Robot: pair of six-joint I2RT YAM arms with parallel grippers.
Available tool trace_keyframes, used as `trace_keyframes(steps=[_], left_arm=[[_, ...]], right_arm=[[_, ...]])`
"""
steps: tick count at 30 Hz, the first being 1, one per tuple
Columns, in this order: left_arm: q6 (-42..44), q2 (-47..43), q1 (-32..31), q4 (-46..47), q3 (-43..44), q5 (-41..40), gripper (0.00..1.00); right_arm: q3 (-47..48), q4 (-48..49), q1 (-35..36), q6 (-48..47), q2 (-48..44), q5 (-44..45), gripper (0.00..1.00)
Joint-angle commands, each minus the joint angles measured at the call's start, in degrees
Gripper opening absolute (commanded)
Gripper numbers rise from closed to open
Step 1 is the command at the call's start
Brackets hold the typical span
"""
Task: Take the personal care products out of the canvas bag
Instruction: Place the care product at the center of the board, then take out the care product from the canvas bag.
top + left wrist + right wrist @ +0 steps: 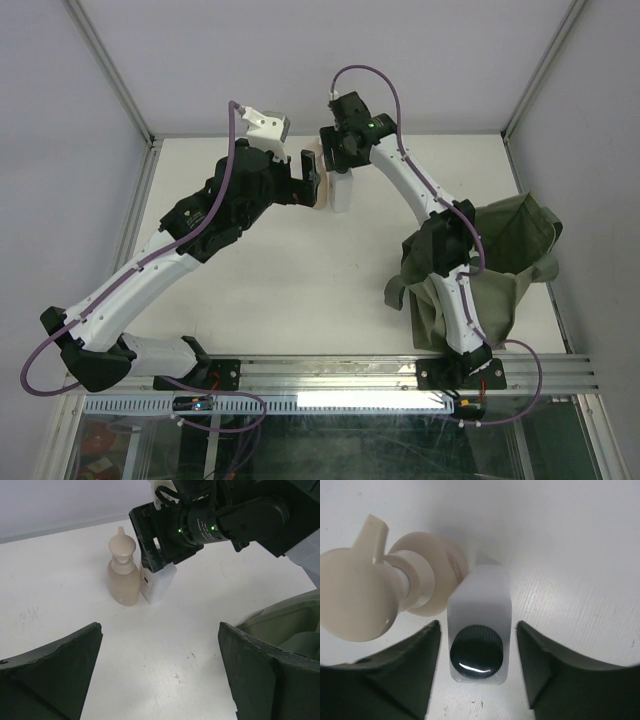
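Observation:
A white bottle [480, 597] with a black cap [476, 651] stands upright on the table, touching a beige pump bottle [425, 565] on its left. My right gripper [478, 626] is open above the white bottle, one jaw on each side with a gap to each. Both bottles show in the left wrist view, the beige one [123, 582] and the white one [161, 584]. My left gripper [160, 627] is open and empty, high above the table. In the top view the two grippers, left [308, 186] and right [340, 165], meet at the bottles [341, 192]. The olive canvas bag [505, 262] lies crumpled at the right.
The right arm's forearm crosses over the bag's left side [440, 240]. The bag's edge shows in the left wrist view [287, 625]. The table's back wall runs just behind the bottles. A metal rail [330, 372] lines the near edge.

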Motion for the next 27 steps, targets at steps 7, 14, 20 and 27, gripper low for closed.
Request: trace_keyframes(steps=[7, 14, 20, 27], left_arm=[[-3.1, -0.6, 0.7, 2.0, 1.5, 5.7, 0.99], [-5.2, 2.7, 0.1, 4.8, 0.5, 21.4, 0.99], [-7.8, 11.4, -6.1, 5.3, 4.2, 28.4, 0.99], [-7.7, 21.1, -12.3, 6.4, 11.2, 35.8, 0.99]], right_arm=[[7.4, -3.4, 0.3, -2.9, -12.5, 0.3, 0.83], [-6.6, -8.8, 0.1, -2.3, -34.5, 5.0, 0.83], [-20.2, -14.4, 0.0, 1.9, -52.9, 12.4, 0.81], [-29.2, -26.9, 0.0, 14.3, -69.0, 15.3, 0.77]])
